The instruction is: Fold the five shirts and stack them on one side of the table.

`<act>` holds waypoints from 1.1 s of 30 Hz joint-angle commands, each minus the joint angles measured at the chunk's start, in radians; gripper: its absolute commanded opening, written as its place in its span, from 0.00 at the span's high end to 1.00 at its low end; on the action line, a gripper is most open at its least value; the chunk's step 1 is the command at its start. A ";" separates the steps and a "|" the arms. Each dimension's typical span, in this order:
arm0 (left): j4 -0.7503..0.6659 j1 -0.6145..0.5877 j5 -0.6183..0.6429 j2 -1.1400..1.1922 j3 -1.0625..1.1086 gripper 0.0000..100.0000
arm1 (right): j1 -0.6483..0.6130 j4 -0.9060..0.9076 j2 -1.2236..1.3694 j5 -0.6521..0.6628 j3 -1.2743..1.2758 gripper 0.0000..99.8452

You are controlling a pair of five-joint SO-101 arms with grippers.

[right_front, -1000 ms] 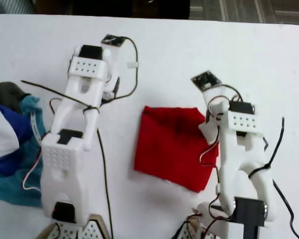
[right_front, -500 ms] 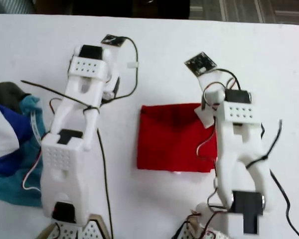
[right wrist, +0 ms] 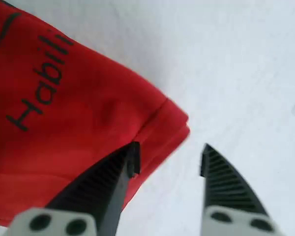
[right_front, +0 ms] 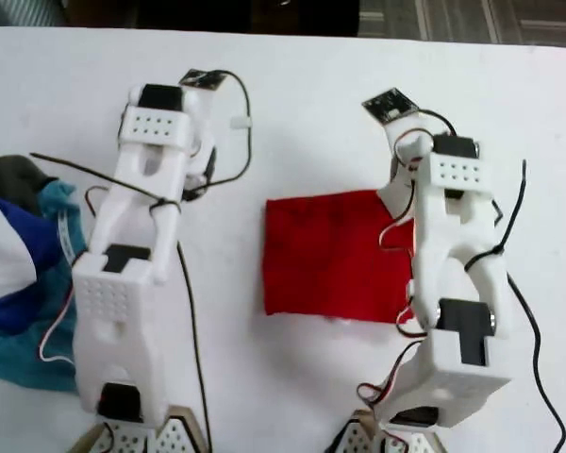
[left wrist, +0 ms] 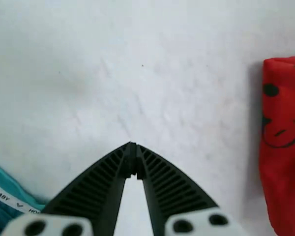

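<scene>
1. A white table (right_front: 311, 85), seen from above, with two white robot arms side by side at its near edge.
2. A red shirt (right_front: 335, 255) lies flat in the middle of the table, between the two arms. It is folded into a neat, roughly square shape with dark print on it.
3. The right arm (right_front: 453, 245) reaches along the right-hand edge of the red shirt.
4. In the right wrist view, the right gripper (right wrist: 169, 160) has its jaws spread moderately wide and holds nothing. One black finger hangs over a folded corner of the red shirt and the other over bare table just beside it.
5. The left arm (right_front: 137, 236) extends over bare table, apart from the red shirt's left-hand edge.
6. The left gripper (left wrist: 132, 160) is empty, with its jaws pressed together at the tips. The red shirt's edge shows at one side of this wrist view.
7. A loose pile of shirts (right_front: 19, 255) sits crumpled at the table's left edge, beside the left arm. It includes a teal shirt (right_front: 52, 212), a blue shirt (right_front: 19, 236), a white shirt (right_front: 0, 250) and a dark shirt (right_front: 14, 175).
8. Progress, as a judgement: one of the five shirts looks folded, or nearly so. The four in the pile are not yet folded, and no stack has been started.
</scene>
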 commanded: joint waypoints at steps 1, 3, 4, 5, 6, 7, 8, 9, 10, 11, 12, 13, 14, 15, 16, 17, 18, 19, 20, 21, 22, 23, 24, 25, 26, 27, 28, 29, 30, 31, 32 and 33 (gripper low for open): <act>0.025 -0.012 -0.003 -0.100 -0.036 0.97 | 0.030 0.015 -0.024 -0.006 -0.097 0.75; 0.041 -0.014 -0.003 -0.138 -0.036 0.97 | 0.038 0.018 -0.051 -0.058 -0.132 0.78; 0.048 -0.014 -0.003 -0.164 -0.031 0.97 | 0.041 0.024 -0.068 -0.101 -0.141 0.81; 0.049 -0.014 -0.003 -0.195 -0.025 0.97 | 0.038 0.038 -0.088 -0.137 -0.143 0.87; 0.051 -0.014 -0.002 -0.229 -0.018 0.97 | 0.027 0.050 -0.110 -0.164 -0.140 0.96; 0.051 -0.014 -0.002 -0.264 -0.002 0.97 | 0.005 0.068 -0.124 -0.175 -0.137 1.00; 0.051 -0.014 -0.002 -0.302 0.012 0.97 | -0.018 0.101 -0.142 -0.167 -0.123 0.96; 0.051 -0.014 -0.003 -0.342 0.031 0.97 | -0.045 0.124 -0.160 -0.158 -0.104 0.96; 0.049 -0.014 -0.008 -0.381 0.058 0.97 | -0.076 0.136 -0.176 -0.155 -0.084 0.99; 0.049 -0.014 -0.009 -0.422 0.088 0.97 | -0.104 0.142 -0.191 -0.158 -0.057 0.98; 0.048 -0.015 -0.011 -0.462 0.124 0.97 | -0.130 0.143 -0.213 -0.158 -0.025 0.98; 0.044 -0.026 -0.011 -0.502 0.168 0.97 | -0.159 0.139 -0.236 -0.158 0.015 0.98; 0.040 -0.038 -0.012 -0.540 0.217 0.97 | -0.191 0.130 -0.260 -0.158 0.063 0.98; 0.025 -0.054 -0.012 -0.575 0.272 0.97 | -0.223 0.114 -0.289 -0.158 0.117 0.98; 0.003 -0.078 -0.026 -0.611 0.334 0.97 | -0.257 0.090 -0.320 -0.158 0.180 0.98; -0.023 -0.103 -0.055 -0.646 0.400 0.97 | -0.288 0.051 -0.351 -0.158 0.255 0.98; -0.054 -0.130 -0.081 -0.683 0.472 0.97 | -0.312 -0.004 -0.378 -0.158 0.330 0.98; -0.089 -0.164 -0.103 -0.721 0.545 0.97 | -0.332 -0.067 -0.398 -0.158 0.407 0.98; -0.126 -0.204 -0.123 -0.760 0.622 0.97 | -0.349 -0.133 -0.417 -0.158 0.477 0.98; -0.160 -0.239 -0.141 -0.799 0.696 0.97 | -0.366 -0.197 -0.426 -0.158 0.540 0.98; -0.193 -0.281 -0.164 -0.839 0.774 0.97 | -0.383 -0.251 -0.427 -0.158 0.586 0.98; -0.227 -0.321 -0.192 -0.878 0.851 0.97 | -0.401 -0.289 -0.421 -0.158 0.618 0.98; -0.262 -0.356 -0.219 -0.914 0.924 0.97 | -0.420 -0.318 -0.409 -0.158 0.640 0.98; -0.293 -0.391 -0.241 -0.947 0.997 0.97 | -0.443 -0.335 -0.390 -0.158 0.654 0.98; -0.325 -0.428 -0.258 -0.982 1.063 0.97 | -0.464 -0.341 -0.371 -0.160 0.661 0.98; -0.358 -0.457 -0.272 -1.014 1.125 0.97 | -0.489 -0.343 -0.348 -0.160 0.664 0.98; -0.390 -0.485 -0.279 -1.046 1.181 0.97 | -0.510 -0.341 -0.326 -0.160 0.667 0.98; -0.420 -0.506 -0.287 -1.074 1.231 0.97 | -0.529 -0.341 -0.303 -0.160 0.667 0.98; -0.446 -0.520 -0.290 -1.102 1.277 0.97 | -0.544 -0.341 -0.280 -0.160 0.667 0.98; -0.474 -0.529 -0.293 -1.126 1.326 0.97 | -0.556 -0.341 -0.265 -0.160 0.667 0.98; -0.496 -0.532 -0.295 -1.148 1.369 0.97 | -0.567 -0.341 -0.252 -0.160 0.667 0.98; -0.520 -0.532 -0.295 -1.169 1.414 0.97 | -0.573 -0.341 -0.248 -0.160 0.663 0.98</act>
